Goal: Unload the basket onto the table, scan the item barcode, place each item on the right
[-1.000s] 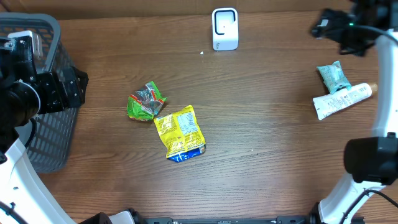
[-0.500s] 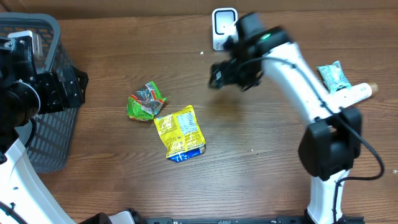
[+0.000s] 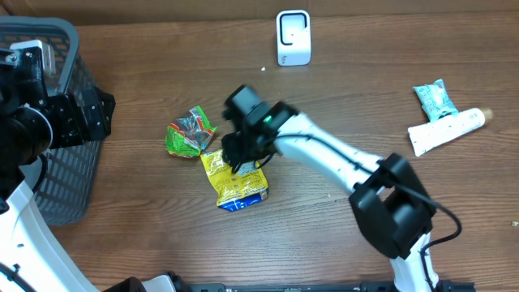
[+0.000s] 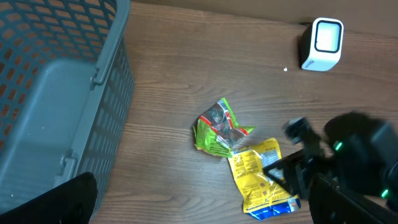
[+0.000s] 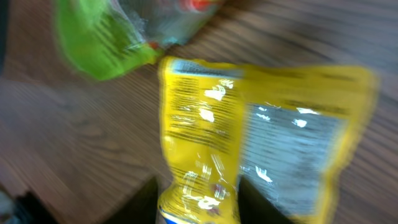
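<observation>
Right claw low over the yellow packet
The packet lies mid-table just beside a green packet, well apart from the scanner. The claw is still moving above the packet, probably to lift it for scanning. Whether it is clenched yet, I cannot tell.

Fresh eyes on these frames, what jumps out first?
The right arm, stretched across mid-table with its fingers above the yellow packet. A crumpled green packet lies just beside it, a grey basket fills the left edge, and the white scanner stands at the far edge.
</observation>
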Robot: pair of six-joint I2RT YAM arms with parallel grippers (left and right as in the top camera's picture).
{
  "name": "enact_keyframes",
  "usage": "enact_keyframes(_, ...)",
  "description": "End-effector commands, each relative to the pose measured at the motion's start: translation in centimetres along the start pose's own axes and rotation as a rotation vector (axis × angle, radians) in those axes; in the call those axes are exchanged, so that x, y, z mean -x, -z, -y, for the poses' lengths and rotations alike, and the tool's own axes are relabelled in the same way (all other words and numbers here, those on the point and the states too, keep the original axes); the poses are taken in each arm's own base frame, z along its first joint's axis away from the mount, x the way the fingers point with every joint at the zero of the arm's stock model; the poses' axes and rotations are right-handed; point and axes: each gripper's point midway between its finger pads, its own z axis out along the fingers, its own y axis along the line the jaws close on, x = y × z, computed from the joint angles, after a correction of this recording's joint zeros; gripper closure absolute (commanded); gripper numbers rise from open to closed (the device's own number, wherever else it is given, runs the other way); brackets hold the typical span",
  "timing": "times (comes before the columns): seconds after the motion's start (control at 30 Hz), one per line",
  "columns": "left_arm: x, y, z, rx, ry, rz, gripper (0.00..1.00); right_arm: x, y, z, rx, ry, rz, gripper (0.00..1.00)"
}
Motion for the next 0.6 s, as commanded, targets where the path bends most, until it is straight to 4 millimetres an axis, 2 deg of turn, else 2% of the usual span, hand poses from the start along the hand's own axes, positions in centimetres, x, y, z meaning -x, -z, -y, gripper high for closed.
enact_keyframes(0.0,0.0,-0.1,0.0,-0.009,-0.008,0.001,0.0,-0.9,-1.1,-0.7,-0.068,0.058,0.026,0.75)
enact_keyframes(0.1,0.0,-0.1,0.0,-0.009,-0.008,0.001,0.0,-2.9,-2.2,-1.4,-0.069,0.08,-0.011,0.77)
enact_keyframes(0.3,0.0,-0.1,0.0,-0.009,-0.007,0.001,0.0,-6.2,-3.4,-0.6,-0.045,0.006,-0.126,0.78)
enact_keyframes(0.4,0.0,-0.1,0.0,-0.008,-0.007,0.001,0.0,-6.9,-3.3,0.7,-0.073,-0.072,-0.161,0.78)
enact_keyframes(0.47,0.0,-0.1,0.0,-0.009,-0.007,0.001,0.0,-7.0,-2.9,2.2,-0.113,-0.139,-0.173,0.74)
enact_keyframes(0.57,0.0,-0.1,0.0,-0.009,-0.008,0.001,0.0,-6.5,-2.0,4.8,-0.145,-0.213,-0.187,0.61)
